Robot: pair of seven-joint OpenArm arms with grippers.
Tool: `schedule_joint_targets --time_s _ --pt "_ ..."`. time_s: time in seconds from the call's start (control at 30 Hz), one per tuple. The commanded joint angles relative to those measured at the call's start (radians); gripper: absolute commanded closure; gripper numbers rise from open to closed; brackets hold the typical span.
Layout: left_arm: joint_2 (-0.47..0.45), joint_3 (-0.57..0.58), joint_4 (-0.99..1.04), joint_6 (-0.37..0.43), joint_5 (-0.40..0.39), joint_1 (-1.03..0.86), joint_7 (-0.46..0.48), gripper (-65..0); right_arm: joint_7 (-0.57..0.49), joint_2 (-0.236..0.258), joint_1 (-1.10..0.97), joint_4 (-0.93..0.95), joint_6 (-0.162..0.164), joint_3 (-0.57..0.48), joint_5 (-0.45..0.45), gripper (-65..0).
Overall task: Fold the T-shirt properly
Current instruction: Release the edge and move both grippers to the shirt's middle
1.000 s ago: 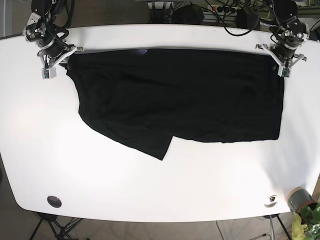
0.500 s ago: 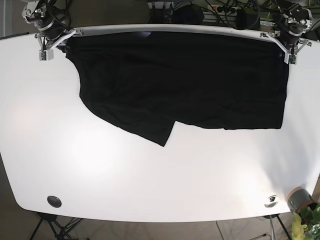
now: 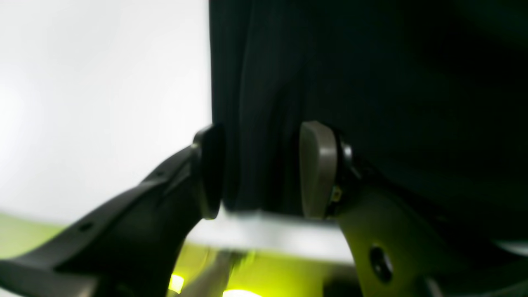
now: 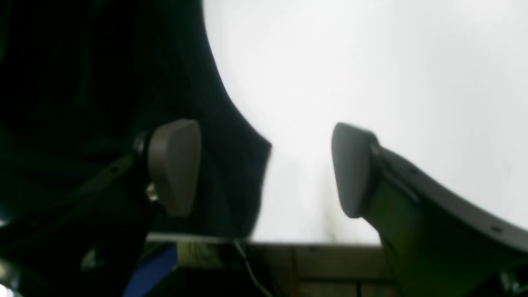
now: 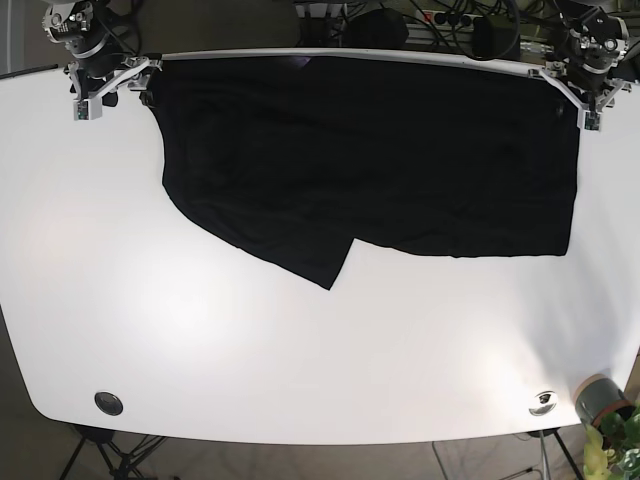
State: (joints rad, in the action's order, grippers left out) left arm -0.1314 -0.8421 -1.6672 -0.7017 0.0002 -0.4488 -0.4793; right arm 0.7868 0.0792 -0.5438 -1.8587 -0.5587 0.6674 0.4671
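The black T-shirt lies spread flat across the far half of the white table, with a slanted flap pointing towards the front near the middle. My left gripper is at the shirt's far right corner. In the left wrist view its pads stand apart with the shirt's edge between them. My right gripper is at the far left corner. In the right wrist view it is open. The shirt's corner reaches partway into the gap and does not touch the right finger.
The table's far edge runs just behind both grippers, with cables and equipment beyond it. A black round disc sits at the front left. A small silver object and a potted plant are at the front right.
Both grippers pulled the shirt's far edge back to the table's far edge. The right gripper's corner has slipped out and sits a little inward.
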Motion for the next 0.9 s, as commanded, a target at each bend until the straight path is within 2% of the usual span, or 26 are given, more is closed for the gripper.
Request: schedule_joint_targets --time_s 0.0,0.17,0.43,0.67,0.87 --pt "-0.018 -0.004 -0.063 0.004 -0.032 -0.002 0.023 -25.6 -0.022 0.012 0.014 -0.034 -0.005 -0.001 0.008 -47.9" --pt "-0.015 0.005 -0.127 0.004 -0.041 0.014 0.023 -25.6 -0.016 0.018 0.095 -0.032 -0.002 -0.041 0.005 -47.9" --pt "-0.014 0.054 -0.13 0.004 -0.038 0.104 0.023 -25.6 -0.016 0.086 0.233 0.009 0.006 -0.203 0.003 -47.9" --pt "-0.012 0.088 -0.129 0.004 -0.036 0.161 0.023 -25.6 0.036 0.118 0.371 0.07 0.006 -0.303 0.003 -47.9" --pt "-0.012 0.142 -0.129 0.004 -0.036 0.19 0.023 -25.6 0.041 0.123 0.489 0.167 0.006 -0.366 0.002 -47.9"
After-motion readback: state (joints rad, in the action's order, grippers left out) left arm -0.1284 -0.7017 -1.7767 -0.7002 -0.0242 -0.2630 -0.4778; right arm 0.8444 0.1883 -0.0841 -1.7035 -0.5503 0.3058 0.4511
